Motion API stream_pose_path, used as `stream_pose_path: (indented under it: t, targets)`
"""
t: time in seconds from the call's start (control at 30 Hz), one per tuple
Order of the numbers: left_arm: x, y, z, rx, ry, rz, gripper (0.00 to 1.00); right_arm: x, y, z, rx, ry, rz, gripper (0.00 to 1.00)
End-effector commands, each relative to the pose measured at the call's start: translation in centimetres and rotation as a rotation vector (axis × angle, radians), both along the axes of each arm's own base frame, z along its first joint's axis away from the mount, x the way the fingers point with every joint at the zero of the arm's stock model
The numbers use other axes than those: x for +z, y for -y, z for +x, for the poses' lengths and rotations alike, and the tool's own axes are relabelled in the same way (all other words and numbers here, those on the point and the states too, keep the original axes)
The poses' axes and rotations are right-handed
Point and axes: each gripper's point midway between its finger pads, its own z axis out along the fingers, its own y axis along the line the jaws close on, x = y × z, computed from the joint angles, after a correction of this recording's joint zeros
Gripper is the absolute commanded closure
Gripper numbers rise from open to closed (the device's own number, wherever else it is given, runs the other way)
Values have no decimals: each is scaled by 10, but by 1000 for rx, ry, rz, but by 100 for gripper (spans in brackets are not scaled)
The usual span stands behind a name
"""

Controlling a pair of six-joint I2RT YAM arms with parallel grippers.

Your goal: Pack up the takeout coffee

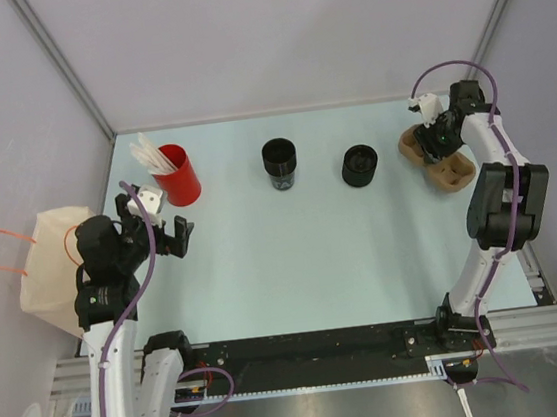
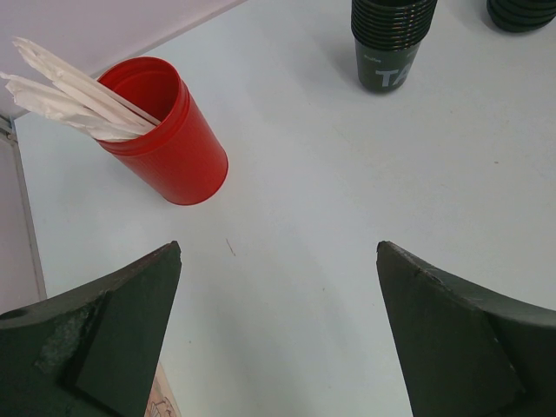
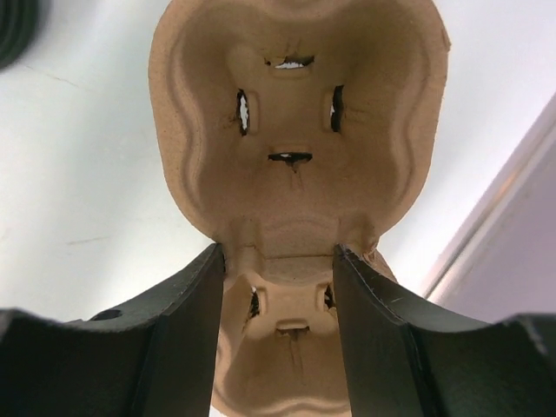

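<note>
At the far right corner of the bench (image 1: 295, 267), my right hand (image 3: 278, 252) sat about half closed, both fingers pressed against the narrow waist of the brown pulp carrier (image 3: 295, 113), between its two wells. I took that for a grip, and the carrier looked to be lifted clear of the bench. A stack of black cups stood upright toward the far edge, mid-bench, well apart from the carrier, with the squat black piece (image 1: 359, 165) between the two. My left hand (image 2: 278, 252) hung wide open and empty near the red cup (image 1: 178, 175) with its white sticks; the stack lay ahead of it and to the right. Step in hand, as I judged it: bring the carrier to where a cup could be set in. Notes for doing it well: squeeze the waist only enough to hold, since pulp crushes; keep the carrier level; keep it clear while travelling, so it would not sweep the squat black piece; set it down flat with one well open toward the stack. Main risk was the carrier flexing or tipping in a one-point grip.
</note>
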Motion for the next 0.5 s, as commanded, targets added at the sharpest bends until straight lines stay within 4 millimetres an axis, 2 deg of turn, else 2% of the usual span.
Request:
stream_pose_path:
  t: [0.0, 0.03, 0.07, 0.1, 0.13, 0.17, 0.2, 0.27, 0.3, 0.37, 0.4, 0.47]
  targets:
    - [6, 2, 1, -11, 23, -18, 1, 24, 5, -6, -40, 72, -70, 86]
    - [6, 3, 0, -12, 25, -19, 1, 35, -11, -1, -14, 106, 71, 84]
    - [7, 2, 1, -11, 27, -17, 1, 41, 0, 5, -63, 126, 51, 87]
    - [6, 2, 1, -11, 24, -17, 1, 33, 0, 10, -44, 124, -39, 86]
    - [5, 2, 1, -11, 20, -19, 1, 25, 11, 6, -77, 100, -119, 79]
    - [6, 2, 1, -11, 23, -19, 0, 28, 4, 6, -63, 100, -73, 75]
    - [6, 2, 1, -10, 21, -20, 1, 31, -8, -3, -30, 72, 87, 74]
    - [6, 3, 1, -13, 24, -18, 1, 45, -9, -1, -73, 73, 203, 73]
    - [6, 3, 1, -13, 24, -17, 1, 42, 3, 1, -107, 72, 138, 72]
    - [7, 2, 1, -10, 24, -20, 0, 29, 3, 0, -84, 62, 60, 63]
    - [7, 3, 0, -15, 25, -20, 1, 23, 5, -2, -86, 50, 48, 61]
    - [7, 3, 0, -15, 25, -18, 1, 25, 5, -3, -98, 52, 88, 59]
